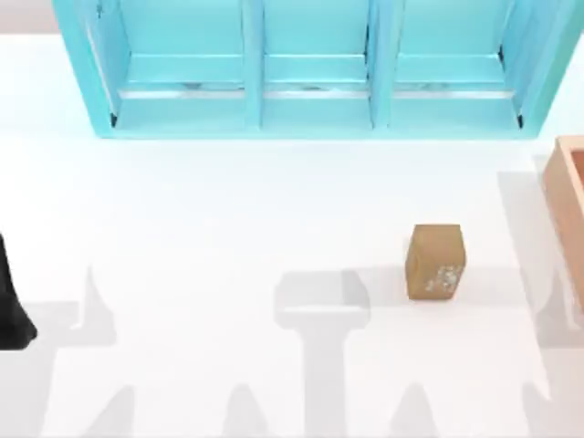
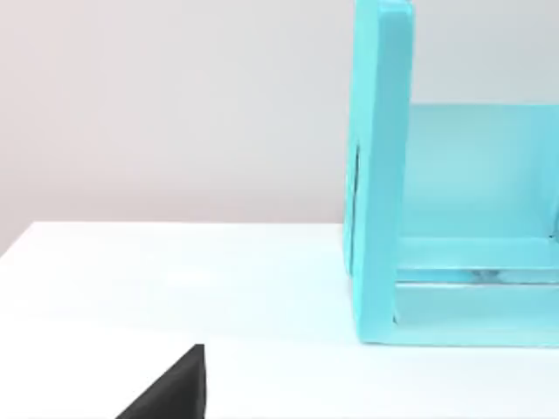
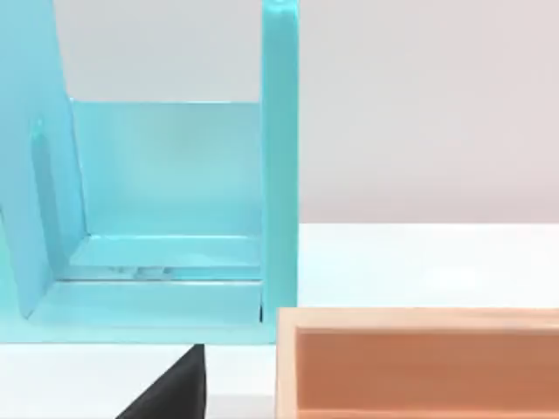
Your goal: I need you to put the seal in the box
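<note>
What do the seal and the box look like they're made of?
The seal looks like matte cardboard: flat tan-brown faces, with a whitish speckled mark on one side. The box looks like smooth, unvarnished wood, salmon-tan with thick straight walls, though no grain shows, so plastic is possible.

The box (image 1: 568, 205) at three o'clock runs off the top view's right edge, one corner showing. The shelf (image 1: 310, 68) at twelve o'clock loses its top. A dark arm (image 1: 11, 306) at nine o'clock is cut off.
</note>
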Motion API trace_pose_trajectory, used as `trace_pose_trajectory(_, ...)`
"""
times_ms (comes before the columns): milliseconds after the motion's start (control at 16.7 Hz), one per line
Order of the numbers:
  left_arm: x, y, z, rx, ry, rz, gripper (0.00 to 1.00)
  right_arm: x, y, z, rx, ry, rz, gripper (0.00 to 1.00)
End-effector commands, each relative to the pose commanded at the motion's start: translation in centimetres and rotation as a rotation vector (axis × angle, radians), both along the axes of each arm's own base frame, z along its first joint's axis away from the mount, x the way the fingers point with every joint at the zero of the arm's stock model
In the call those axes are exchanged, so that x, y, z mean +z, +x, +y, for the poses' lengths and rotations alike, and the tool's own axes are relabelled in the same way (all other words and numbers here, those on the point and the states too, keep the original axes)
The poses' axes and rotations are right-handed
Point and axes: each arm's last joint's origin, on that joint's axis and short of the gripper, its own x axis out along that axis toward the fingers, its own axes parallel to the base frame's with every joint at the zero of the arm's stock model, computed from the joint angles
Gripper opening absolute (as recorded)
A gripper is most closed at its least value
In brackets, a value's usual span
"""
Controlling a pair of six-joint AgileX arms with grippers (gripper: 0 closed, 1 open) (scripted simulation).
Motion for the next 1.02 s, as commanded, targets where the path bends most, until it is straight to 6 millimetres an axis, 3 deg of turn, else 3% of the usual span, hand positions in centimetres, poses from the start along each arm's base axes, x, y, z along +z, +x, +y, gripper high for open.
trace_pose_trajectory(300,0.0,0.0,0.0,0.0,0.0,0.0,1.0,1.1,0.0,0.2,0.023,0.021,0.05,1.0)
trace_pose_trajectory(600,0.0,0.0,0.0,0.0,0.0,0.0,1.0,6.5,1.5,1.3,0.092,0.093,0.294,1.0)
trace_pose_trajectory(840,0.0,0.0,0.0,0.0,0.0,0.0,1.0,10.7,6.2,3.5,0.129,0.134,0.633,1.0)
trace_pose_trajectory(1020,0.0,0.0,0.0,0.0,0.0,0.0,1.0,12.0,11.1,6.2,0.127,0.134,0.91,1.0)
